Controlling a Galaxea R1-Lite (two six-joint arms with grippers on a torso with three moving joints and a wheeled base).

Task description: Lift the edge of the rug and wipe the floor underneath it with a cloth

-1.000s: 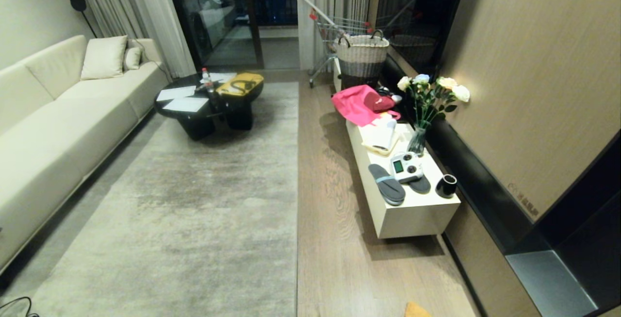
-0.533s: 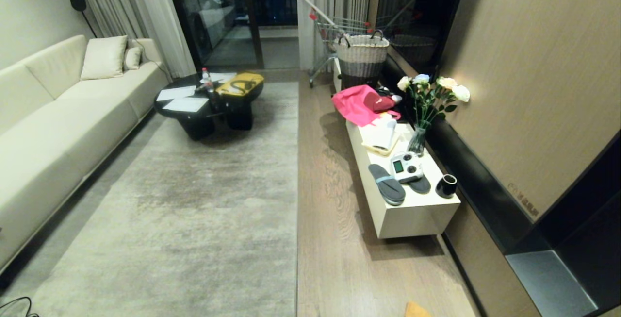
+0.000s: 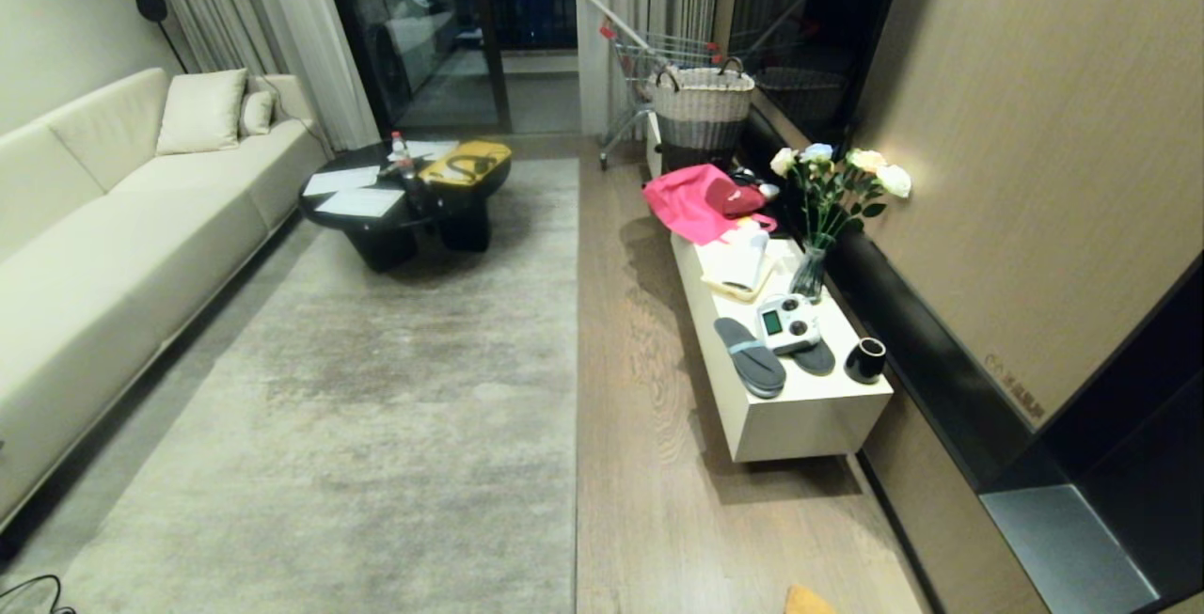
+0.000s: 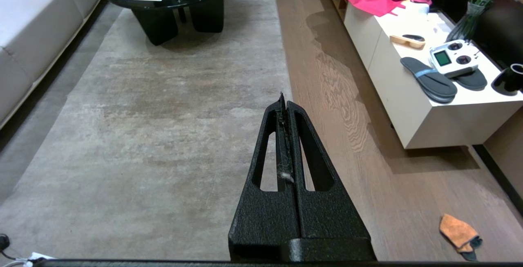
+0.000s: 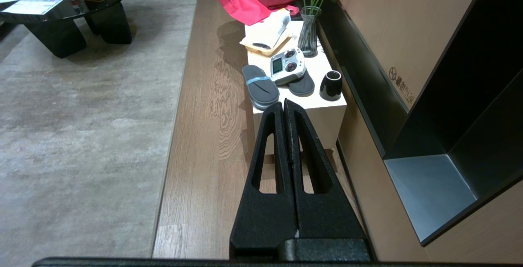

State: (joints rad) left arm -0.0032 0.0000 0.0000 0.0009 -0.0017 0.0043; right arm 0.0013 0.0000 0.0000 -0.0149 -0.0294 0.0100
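The floor (image 3: 649, 464) beside the rug edge (image 3: 576, 388) holds the cloth (image 4: 457, 232). Left gripper (image 4: 284, 103) and right gripper (image 5: 284, 105) are pressed together, empty.

cloth (image 3: 806, 601) (orange) cut off at edge

Dim warm indoor light, soft shadows, sheen on the floor (image 3: 649, 464).

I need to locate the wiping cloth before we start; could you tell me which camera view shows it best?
The left wrist view: the whole orange cloth lies in sight on the floor, clear of the rug. The head view catches only its tip at the frame's bottom edge. The right wrist view does not show it.
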